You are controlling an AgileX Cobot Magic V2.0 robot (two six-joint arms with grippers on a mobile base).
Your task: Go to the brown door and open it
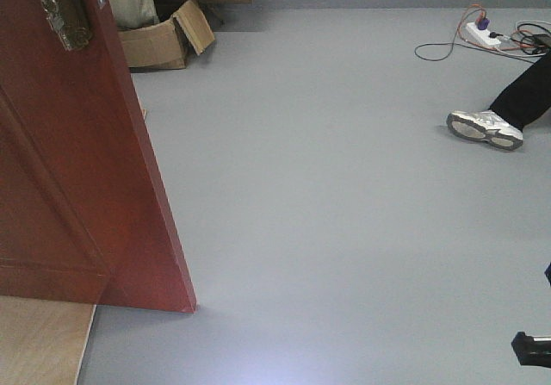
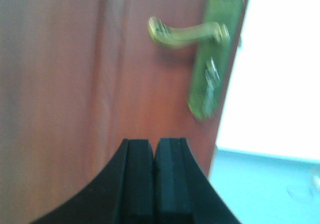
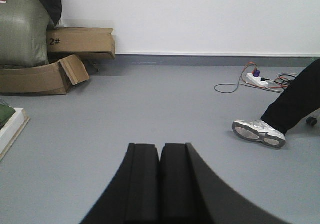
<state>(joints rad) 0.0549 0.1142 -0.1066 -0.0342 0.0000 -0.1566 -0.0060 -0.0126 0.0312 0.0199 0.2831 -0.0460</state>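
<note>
Where the front view looks across a grey floor, the brown door fills the left side, a tall glossy reddish-brown slab standing at an angle with its lower corner resting near the floor's pale wooden edging. A tarnished brass handle plate shows at the door's top left. Behind the door sits an open cardboard box, with another box above it against the white wall. At the far right, a person's leg in dark trousers ends in a white trainer, and a white power strip with tangled cables lies near the wall.

From the left wrist, the left tool has its two black fingers pressed together with nothing between them, pointing at the door's face just below the brass lever handle and its long plate. The picture is blurred.

From the right wrist, the right tool also has its fingers together, gripping nothing, and faces open floor well away from the door. Beyond it lie the cardboard boxes, an olive-green bag, the trainer and the power strip.
</note>
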